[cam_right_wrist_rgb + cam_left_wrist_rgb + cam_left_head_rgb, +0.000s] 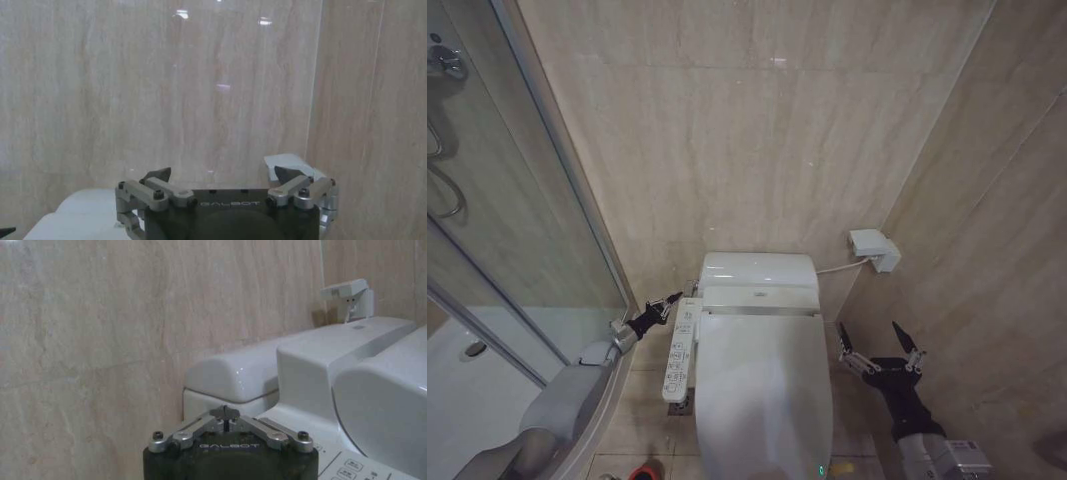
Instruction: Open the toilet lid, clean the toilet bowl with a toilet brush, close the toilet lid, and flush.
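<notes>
Beige walls corner the toilet lid (762, 390), down; left tool (670, 299) clenched beside it, right tool (880, 347) spread.

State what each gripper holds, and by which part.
Nothing is held. The left gripper is shut and empty beside the toilet's control panel; the right gripper is open.

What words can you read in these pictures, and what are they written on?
"GALBOT": on the black body of the left gripper, which is shut beside the toilet tank.
"GALBOT": on the black body of the right gripper, which is open.
Control panel beside the toilet lid: its button labels are too small to read.
Strip behind the lid: small mark, unreadable.
</notes>
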Available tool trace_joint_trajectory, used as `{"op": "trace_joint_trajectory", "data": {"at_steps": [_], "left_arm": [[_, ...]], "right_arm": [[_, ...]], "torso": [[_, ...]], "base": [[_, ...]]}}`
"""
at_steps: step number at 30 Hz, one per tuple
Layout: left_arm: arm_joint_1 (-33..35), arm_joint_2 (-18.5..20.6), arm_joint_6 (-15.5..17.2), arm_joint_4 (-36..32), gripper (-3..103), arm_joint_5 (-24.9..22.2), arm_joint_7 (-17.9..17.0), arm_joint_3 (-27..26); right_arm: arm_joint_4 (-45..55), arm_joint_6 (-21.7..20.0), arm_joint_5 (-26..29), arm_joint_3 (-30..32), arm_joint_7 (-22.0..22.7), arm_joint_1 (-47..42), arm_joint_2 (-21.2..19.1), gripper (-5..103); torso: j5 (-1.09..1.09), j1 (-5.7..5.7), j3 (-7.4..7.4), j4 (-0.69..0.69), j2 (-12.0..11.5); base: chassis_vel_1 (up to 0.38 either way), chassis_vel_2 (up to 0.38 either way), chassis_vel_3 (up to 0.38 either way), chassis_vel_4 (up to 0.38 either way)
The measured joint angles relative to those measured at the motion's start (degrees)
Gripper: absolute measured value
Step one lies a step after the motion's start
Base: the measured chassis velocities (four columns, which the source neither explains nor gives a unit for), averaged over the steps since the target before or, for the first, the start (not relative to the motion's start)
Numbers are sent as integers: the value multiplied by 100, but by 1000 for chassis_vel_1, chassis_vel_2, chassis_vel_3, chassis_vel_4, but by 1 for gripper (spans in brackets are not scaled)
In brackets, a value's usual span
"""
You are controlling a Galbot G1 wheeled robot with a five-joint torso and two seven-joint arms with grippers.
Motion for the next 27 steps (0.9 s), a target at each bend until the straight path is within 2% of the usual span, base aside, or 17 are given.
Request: {"op": "trace_joint_trajectory", "data": {"at_steps": [16,23,27], "left_arm": [[11,9,1,26,0,-21,51,-16],[-60,-26,4,103,0,-60,-38,-35],[-113,-42,29,150,0,-52,-245,-11]], "right_arm": [[0,0,0,0,0,0,0,100],[0,0,0,0,0,0,0,100],[0,0,0,0,0,0,0,100]], "torso": [[-1,4,1,-1,-2],[0,0,0,-1,-1],[0,-2,0,0,-1]], "base": [[-32,38,33,-28],[-7,4,8,-2],[0,0,0,0]]}}
